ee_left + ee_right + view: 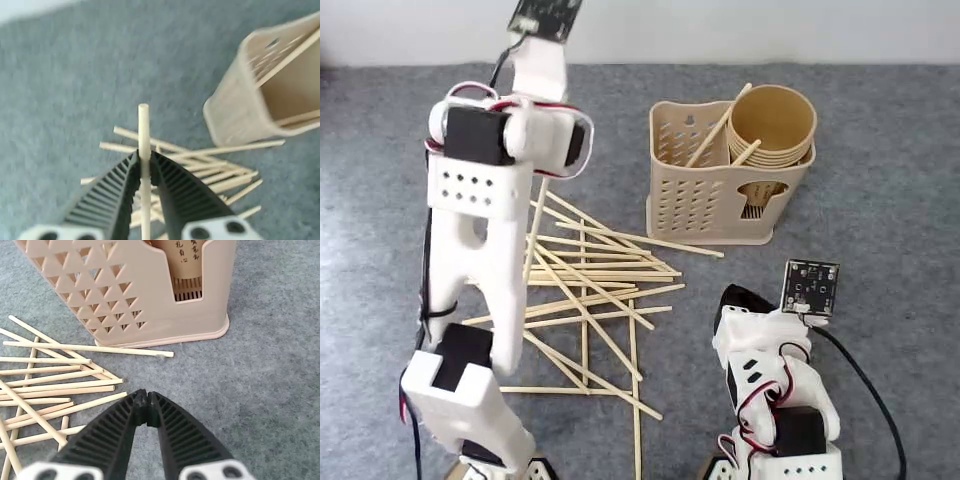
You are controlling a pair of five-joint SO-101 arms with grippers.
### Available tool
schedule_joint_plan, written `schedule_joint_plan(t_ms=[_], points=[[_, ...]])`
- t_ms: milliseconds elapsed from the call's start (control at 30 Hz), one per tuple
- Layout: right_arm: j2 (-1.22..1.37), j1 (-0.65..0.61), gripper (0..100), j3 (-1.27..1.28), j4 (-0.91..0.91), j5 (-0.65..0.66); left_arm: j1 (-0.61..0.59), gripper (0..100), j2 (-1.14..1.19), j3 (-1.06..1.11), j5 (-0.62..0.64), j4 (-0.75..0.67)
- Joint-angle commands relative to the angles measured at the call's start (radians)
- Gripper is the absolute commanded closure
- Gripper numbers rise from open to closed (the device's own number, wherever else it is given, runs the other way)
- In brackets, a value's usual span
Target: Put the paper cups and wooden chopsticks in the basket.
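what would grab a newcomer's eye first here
A tangle of pale wooden chopsticks lies strewn across the grey mat mid-table. The left claw is shut on one single wooden stick, and farther back stands the beige perforated plastic basket holding stacked tan paper cups.

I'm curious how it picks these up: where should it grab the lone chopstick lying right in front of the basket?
Grip the chopstick near its free end, clear of the pile. It lies flat on the carpet, so likely come straight down, the right tool spread across its width.
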Motion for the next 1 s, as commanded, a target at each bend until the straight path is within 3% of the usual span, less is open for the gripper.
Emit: schedule_joint_plan(t_ms=[0, 400, 533, 767, 967], points=[[-0.005, -0.002, 98.9, -0.005, 0.004, -0.011, 0.034, 99, -0.005, -0.197, 0.011, -0.072], [-0.005, -0.002, 98.9, -0.005, 0.005, -0.011, 0.112, 99, -0.003, -0.274, 0.376, -0.632], [-0.005, -0.002, 98.9, -0.003, 0.005, -0.011, 0.160, 99, 0.017, -0.239, 0.397, -0.738], [-0.005, -0.002, 98.9, -0.003, 0.007, -0.011, 0.175, 99, 0.140, -0.157, 0.394, -0.784], [-0.005, -0.002, 98.9, -0.003, 0.007, -0.011, 0.176, 98, 0.201, -0.154, 0.276, -0.675]])
